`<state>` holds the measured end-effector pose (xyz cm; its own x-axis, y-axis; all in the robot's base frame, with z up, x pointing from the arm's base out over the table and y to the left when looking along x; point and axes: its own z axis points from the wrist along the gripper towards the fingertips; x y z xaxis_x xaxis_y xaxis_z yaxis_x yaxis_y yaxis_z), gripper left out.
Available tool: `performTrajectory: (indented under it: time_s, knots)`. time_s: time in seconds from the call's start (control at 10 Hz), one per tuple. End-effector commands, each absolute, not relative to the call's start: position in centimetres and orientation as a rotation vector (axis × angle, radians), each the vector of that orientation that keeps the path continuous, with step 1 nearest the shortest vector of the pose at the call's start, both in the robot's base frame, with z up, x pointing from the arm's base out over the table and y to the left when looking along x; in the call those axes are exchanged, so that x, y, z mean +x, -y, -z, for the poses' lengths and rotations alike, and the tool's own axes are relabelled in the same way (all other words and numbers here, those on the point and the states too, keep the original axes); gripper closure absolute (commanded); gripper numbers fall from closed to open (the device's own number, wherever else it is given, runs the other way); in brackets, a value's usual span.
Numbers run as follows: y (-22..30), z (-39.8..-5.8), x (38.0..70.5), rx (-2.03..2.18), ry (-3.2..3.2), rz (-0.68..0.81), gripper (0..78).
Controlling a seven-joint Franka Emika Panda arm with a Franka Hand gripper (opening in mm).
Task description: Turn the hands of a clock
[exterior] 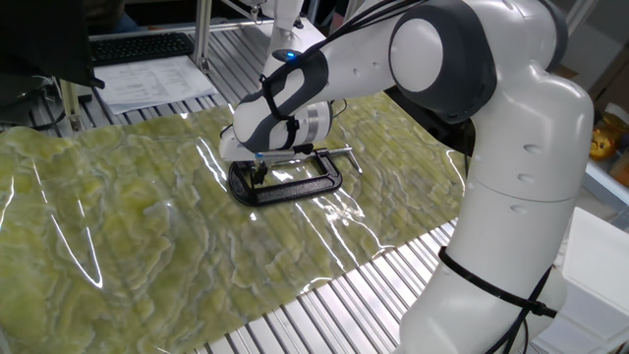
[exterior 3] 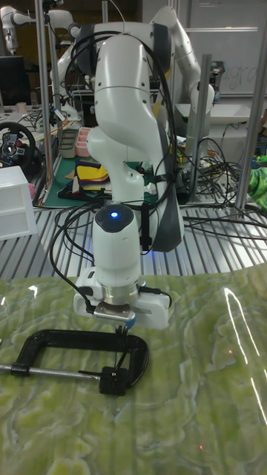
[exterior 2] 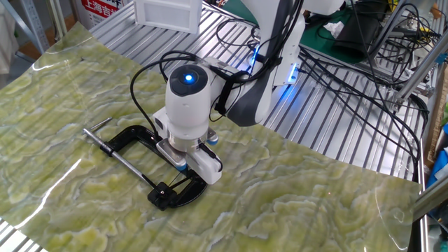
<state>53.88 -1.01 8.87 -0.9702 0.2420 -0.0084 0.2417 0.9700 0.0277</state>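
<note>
A black C-clamp (exterior 2: 143,164) lay on a green-yellow marbled sheet (exterior 2: 294,203); the white arm (exterior: 511,147) showed a blue light (exterior 2: 186,77).

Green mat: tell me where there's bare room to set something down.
The green mat lies bare between its near edge and the black C-clamp, and again beyond the clamp toward the metal slats. It is crowded at the clamp, where the gripper hangs over its jaw end.
</note>
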Motion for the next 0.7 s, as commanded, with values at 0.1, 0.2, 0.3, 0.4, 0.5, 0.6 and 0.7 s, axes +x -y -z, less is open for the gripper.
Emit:
performTrajectory:
  time_s: [0.1,0.2,0.3,0.4,0.5,0.6,0.7]
  knots:
    - [1.18,-9.39,53.97,0.358,-3.104,-0.016,77.6]
    - [1.19,-9.39,53.95,0.353,-3.100,-0.017,77.6]
    - [1.19,-9.39,53.95,0.356,-3.099,-0.017,77.6]
    - [1.19,-9.38,53.95,0.361,-3.096,-0.018,77.6]
    - [1.18,-9.35,53.95,0.373,-3.089,-0.020,77.6]
    - [1.18,-9.33,53.95,0.377,-3.087,-0.021,77.6]
    - [1.17,-9.20,53.96,0.388,-3.081,-0.021,77.6]
